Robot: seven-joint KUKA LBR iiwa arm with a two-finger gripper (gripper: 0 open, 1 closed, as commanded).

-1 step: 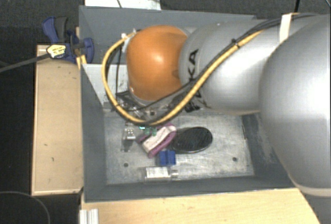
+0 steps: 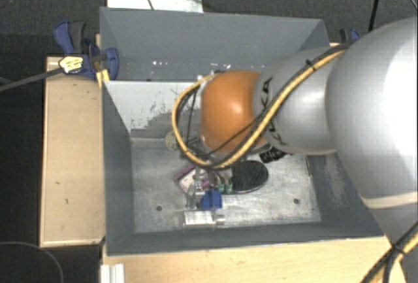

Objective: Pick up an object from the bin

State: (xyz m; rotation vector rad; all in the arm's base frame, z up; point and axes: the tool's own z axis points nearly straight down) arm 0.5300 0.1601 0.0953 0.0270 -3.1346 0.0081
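Arm (image 2: 366,99) from right, wrist (image 2: 225,108) bent down over blue block (image 2: 210,200); grip state unclear

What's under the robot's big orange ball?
Its gripper, by a small blue thing, a clear flat piece and a black disc. The bin floor straight beneath the orange ball is covered.

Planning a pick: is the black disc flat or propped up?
Flat, apparently: black disc shows as a low oval on the bin floor.
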